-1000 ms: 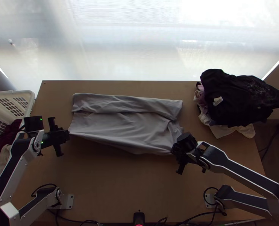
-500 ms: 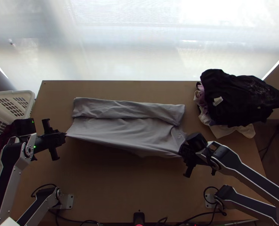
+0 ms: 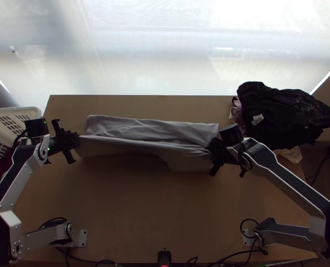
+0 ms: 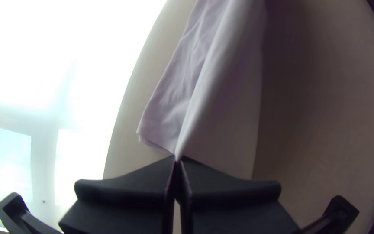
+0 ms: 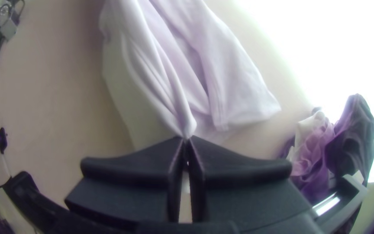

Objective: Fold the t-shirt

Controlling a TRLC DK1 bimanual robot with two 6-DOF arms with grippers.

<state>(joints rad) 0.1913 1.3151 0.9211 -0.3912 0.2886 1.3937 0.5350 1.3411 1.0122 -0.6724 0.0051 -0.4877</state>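
A light grey t-shirt [image 3: 156, 129] lies across the table's far half, its far part folded over in a strip and its near edge lifted between the two grippers. At its left end my left gripper [image 3: 78, 137] holds a corner; in the left wrist view the left gripper [image 4: 177, 159] is shut on the t-shirt [image 4: 221, 78]. My right gripper [image 3: 211, 147] is at the right end of that raised edge. The right wrist view has the right gripper [image 5: 186, 138] shut on a bunched bit of the t-shirt [image 5: 161, 65].
A pile of dark clothes [image 3: 285, 115] with lighter pieces beneath lies at the table's far right, just beyond my right gripper. A white basket [image 3: 16, 111] with clothes stands at the left edge. Bare wood of the table [image 3: 156, 213] stretches in front of the t-shirt.
Both grippers first moved toward the near side, then away toward the far side, carrying the t-shirt's near edge up and over. That edge now hangs nearer the folded strip.
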